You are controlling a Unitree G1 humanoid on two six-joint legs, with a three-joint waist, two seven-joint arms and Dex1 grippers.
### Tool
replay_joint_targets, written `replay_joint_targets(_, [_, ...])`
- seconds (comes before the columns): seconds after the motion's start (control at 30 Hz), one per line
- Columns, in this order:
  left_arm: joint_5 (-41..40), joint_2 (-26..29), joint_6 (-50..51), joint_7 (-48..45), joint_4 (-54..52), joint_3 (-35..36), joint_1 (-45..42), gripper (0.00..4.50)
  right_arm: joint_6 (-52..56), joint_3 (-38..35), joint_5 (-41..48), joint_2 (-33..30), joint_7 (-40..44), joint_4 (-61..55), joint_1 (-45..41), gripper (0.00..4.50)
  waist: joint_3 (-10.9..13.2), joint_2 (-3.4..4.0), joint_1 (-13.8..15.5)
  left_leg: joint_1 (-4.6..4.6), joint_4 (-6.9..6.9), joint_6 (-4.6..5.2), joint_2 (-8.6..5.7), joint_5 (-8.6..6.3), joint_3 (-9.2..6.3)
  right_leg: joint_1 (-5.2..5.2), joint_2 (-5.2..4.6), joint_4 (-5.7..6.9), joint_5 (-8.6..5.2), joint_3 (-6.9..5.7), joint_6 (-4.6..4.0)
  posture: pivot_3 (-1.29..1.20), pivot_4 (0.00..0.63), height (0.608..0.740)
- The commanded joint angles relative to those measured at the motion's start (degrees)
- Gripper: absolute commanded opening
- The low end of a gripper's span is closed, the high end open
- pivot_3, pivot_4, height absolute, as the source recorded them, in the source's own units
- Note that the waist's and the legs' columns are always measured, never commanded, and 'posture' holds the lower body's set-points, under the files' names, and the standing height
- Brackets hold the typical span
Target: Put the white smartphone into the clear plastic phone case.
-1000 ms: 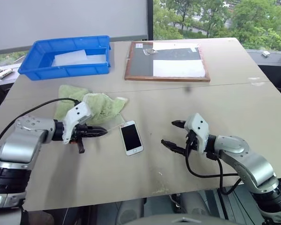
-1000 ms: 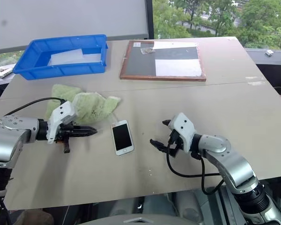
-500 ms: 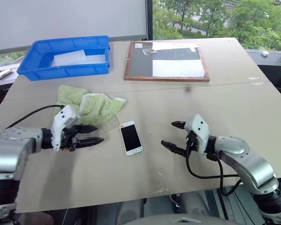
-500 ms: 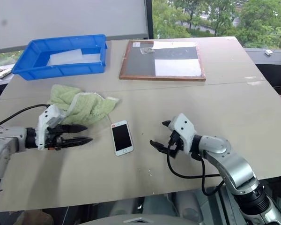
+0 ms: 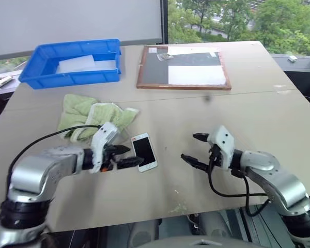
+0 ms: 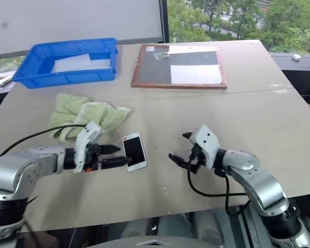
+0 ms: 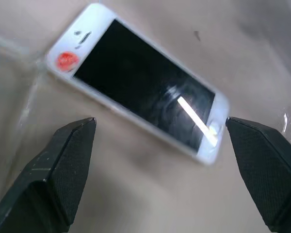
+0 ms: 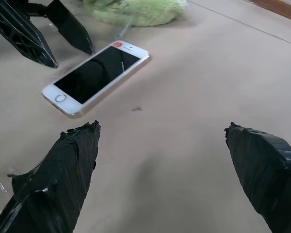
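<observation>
White smartphone (image 5: pixel 144 151) is thin, stiff, slick: pinch its long edges; left gripper (image 5: pixel 125 156) beside it and right gripper (image 5: pixel 192 148) both wide open, empty.

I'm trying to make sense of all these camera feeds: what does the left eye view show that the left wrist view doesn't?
Left eye view alone: the blue bin, framed board, green cloth and open right claw.

Left wrist view alone: a clear plastic edge beside the phone.

Both: the white smartphone lying flat and the open left claw at it.
</observation>
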Motion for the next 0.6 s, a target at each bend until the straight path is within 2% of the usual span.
replay_joint_targets(0.03, [-3.8,-1.2,10.1,9.5,-1.7,-0.8,-4.4,4.42,-0.2,-1.6,0.8,-0.3,-0.2,-3.3,0.4,4.50,0.0,-0.02,-0.2,0.00,0.02,0.00,0.00,0.00,-0.01,0.01,0.01,0.01,0.00,0.01,0.00,0.00,0.150,0.740])
replay_joint_targets(0.13, [-9.5,-1.1,10.2,19.6,3.8,-3.5,-8.3,4.42,0.3,-2.1,1.1,-0.6,-0.4,-3.9,0.5,4.50,0.0,-0.02,-0.3,0.07,0.01,0.00,0.00,0.00,-0.01,0.01,0.01,0.04,0.00,0.06,0.00,0.00,0.150,0.740])
replay_joint_targets(0.2, [-16.1,0.3,10.2,25.0,6.7,-5.1,-9.9,4.42,0.6,-2.3,1.2,-0.9,-0.5,-4.2,0.7,4.50,0.0,0.00,-0.2,0.09,0.01,0.00,-0.01,0.00,-0.04,0.02,0.00,0.06,0.00,0.04,-0.01,0.00,0.150,0.740])
replay_joint_targets(0.33, [-23.6,3.5,10.2,38.4,8.3,-13.5,-14.6,4.42,2.2,-4.0,2.1,-2.0,-0.6,-6.2,1.7,4.50,-0.1,0.02,0.1,0.15,0.04,-0.01,-0.07,0.00,-0.10,0.12,-0.05,0.06,0.00,0.02,-0.01,0.00,0.150,0.740])
replay_joint_targets(0.4, [-27.1,3.6,10.2,42.3,8.4,-14.5,-16.0,4.42,2.7,-4.2,2.3,-2.2,-0.8,-6.6,1.9,4.50,-0.1,0.06,0.1,0.18,0.06,-0.01,-0.08,0.00,-0.10,0.15,-0.06,0.06,0.00,0.03,-0.01,0.00,0.150,0.740])
replay_joint_targets(0.6, [-43.1,0.9,10.2,57.9,19.8,-19.8,-22.0,4.42,4.5,-5.8,3.5,-3.3,-1.4,-9.3,4.2,4.50,-0.3,0.36,0.7,0.22,0.14,-0.01,-0.16,0.01,-0.21,0.25,-0.08,0.10,-0.13,-0.02,-0.22,0.00,0.150,0.740])
